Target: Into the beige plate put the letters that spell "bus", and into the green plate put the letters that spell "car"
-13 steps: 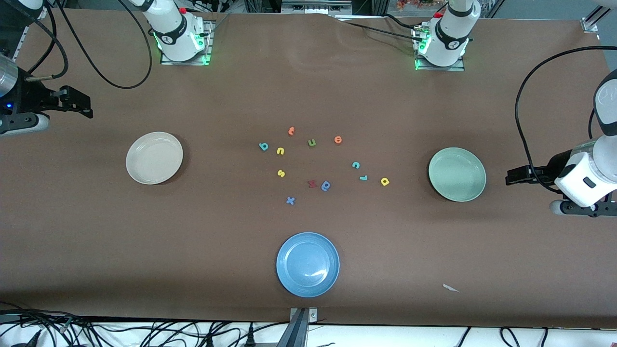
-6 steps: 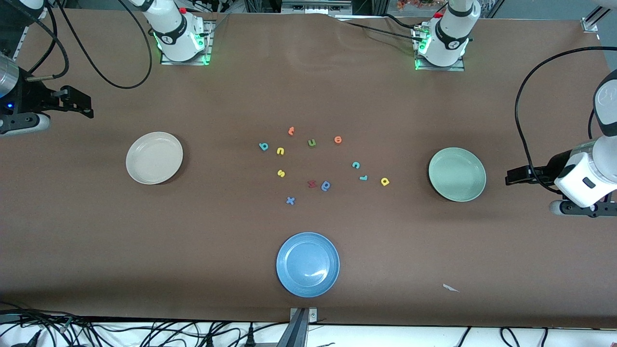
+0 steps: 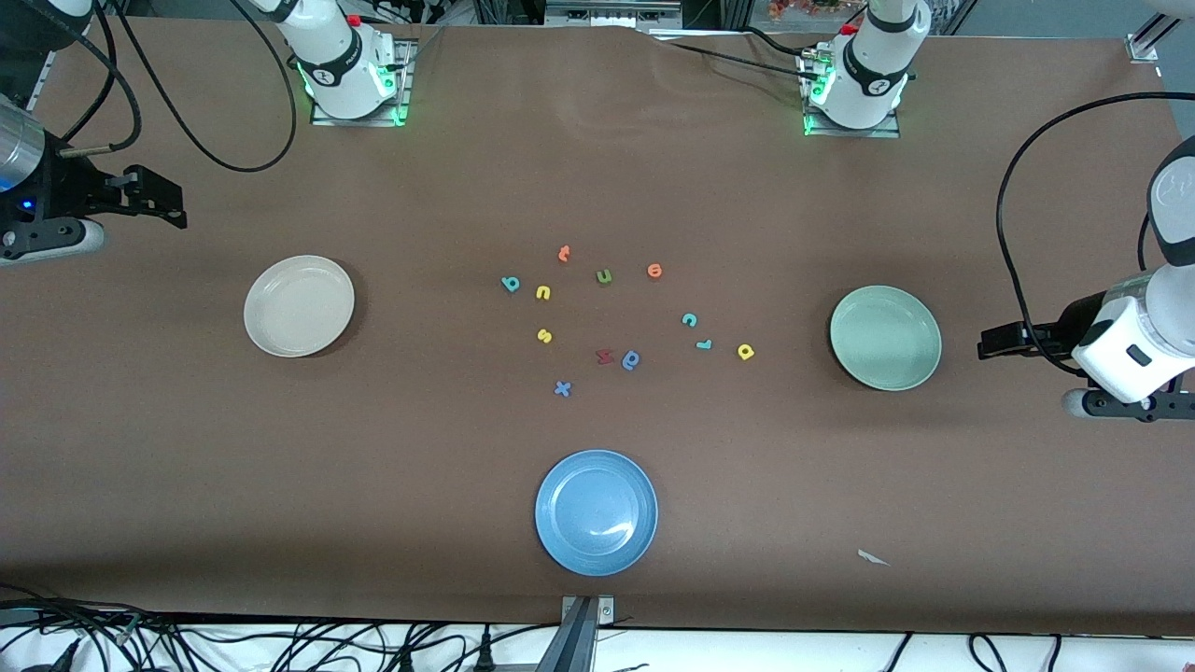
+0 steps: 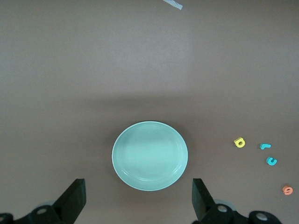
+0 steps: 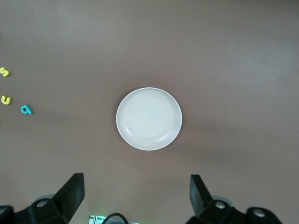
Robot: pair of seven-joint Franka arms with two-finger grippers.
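Note:
The teal "b" (image 3: 510,283), yellow "u" (image 3: 542,293) and yellow "s" (image 3: 544,336) lie mid-table, on the side toward the beige plate (image 3: 299,306). Teal "c" (image 3: 689,319), teal "r" (image 3: 704,344) and yellow "a" (image 3: 745,352) lie toward the green plate (image 3: 885,337). Both plates hold nothing. My left gripper (image 3: 991,342) hangs open over the table's end past the green plate (image 4: 150,156); its wrist view shows "a" (image 4: 239,142), "r" (image 4: 265,146) and "c" (image 4: 271,161). My right gripper (image 3: 159,202) hangs open over the table's other end, its wrist view on the beige plate (image 5: 149,118).
A blue plate (image 3: 597,512) sits nearest the front camera. Other letters lie among the task's: orange "t" (image 3: 564,253), green "u" (image 3: 604,275), orange "e" (image 3: 654,271), a red letter (image 3: 604,356), blue "a" (image 3: 631,359), blue "x" (image 3: 562,388). A paper scrap (image 3: 873,557) lies near the front edge.
The right gripper has drifted slightly toward the table's middle. The left arm has barely shifted. Letters and plates have not moved.

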